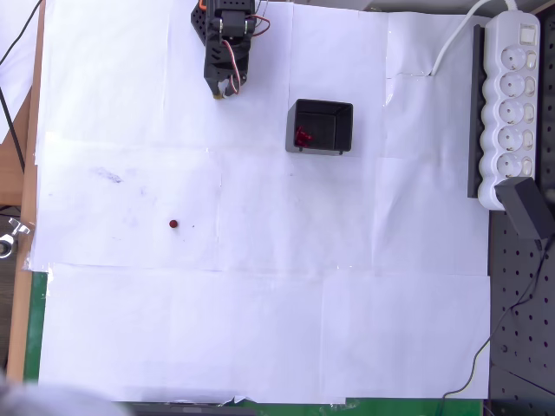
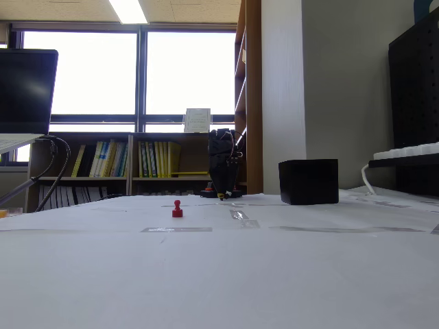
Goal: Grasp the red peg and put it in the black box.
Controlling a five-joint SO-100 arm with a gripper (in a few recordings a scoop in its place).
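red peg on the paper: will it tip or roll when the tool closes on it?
Likely tippy: the red peg stands upright on a small base, narrower above, so a side nudge could topple it. Once down it may roll, since it looks round from above. Probably very light and rigid, being far smaller than the black box.

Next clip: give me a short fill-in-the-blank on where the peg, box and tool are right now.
1. The peg stands on the white ___.
2. In the overhead view, the box already holds something ___ in colour.
3. The tool holds ___.
4. In the fixed view, the peg is to the ___ of the box.

Missing words: paper; red; nothing; left
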